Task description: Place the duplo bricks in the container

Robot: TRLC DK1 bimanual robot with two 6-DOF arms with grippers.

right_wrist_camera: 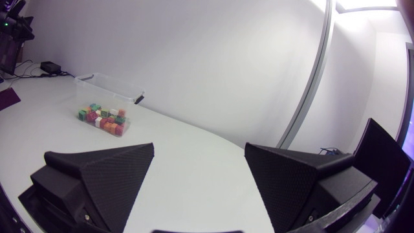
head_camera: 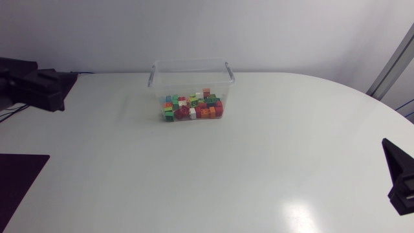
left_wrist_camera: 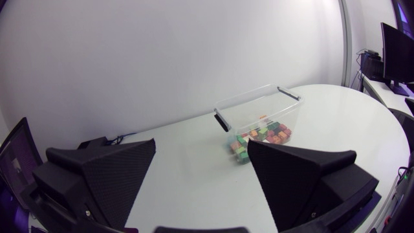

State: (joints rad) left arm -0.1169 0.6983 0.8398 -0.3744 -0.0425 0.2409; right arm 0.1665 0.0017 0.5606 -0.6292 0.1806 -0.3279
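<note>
A clear plastic container (head_camera: pixel 191 71) with grey handles stands at the back middle of the white table. Several duplo bricks (head_camera: pixel 192 109) in red, green, orange, white and blue lie inside it, heaped on its floor. No brick shows on the table outside it. My left arm (head_camera: pixel 39 89) sits at the far left edge, well away from the container. Its gripper (left_wrist_camera: pixel 204 178) is open and holds nothing, with the container (left_wrist_camera: pixel 259 110) and the bricks (left_wrist_camera: pixel 262 136) far ahead of it. My right gripper (right_wrist_camera: pixel 199 184) is open too and holds nothing, with the container (right_wrist_camera: pixel 108 90) far ahead.
My right arm (head_camera: pixel 401 181) shows only as a black wedge at the right edge. A dark flat panel (head_camera: pixel 18 184) lies at the front left corner. The table (head_camera: pixel 259 168) curves round at the far right.
</note>
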